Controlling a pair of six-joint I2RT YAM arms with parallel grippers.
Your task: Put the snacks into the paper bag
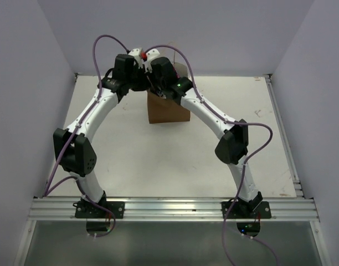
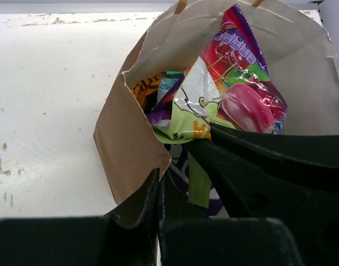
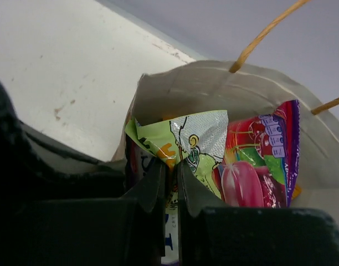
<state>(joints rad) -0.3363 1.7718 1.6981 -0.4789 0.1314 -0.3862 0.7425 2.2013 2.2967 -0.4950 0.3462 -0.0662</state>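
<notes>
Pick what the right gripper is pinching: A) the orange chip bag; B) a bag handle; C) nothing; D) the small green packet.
D: the right gripper is shut on the small green packet, which sticks up in the open paper bag beside the purple candy packet.

A robotics lab cell: scuffed white worktop (image 1: 158,160) boxed in by plain walls (image 1: 214,33), aluminium mounting rail (image 1: 175,209) along its edge.

The paper bag (image 2: 125,149) is brown, candy packet (image 2: 241,83) purple, small packet (image 2: 186,119) green
</notes>
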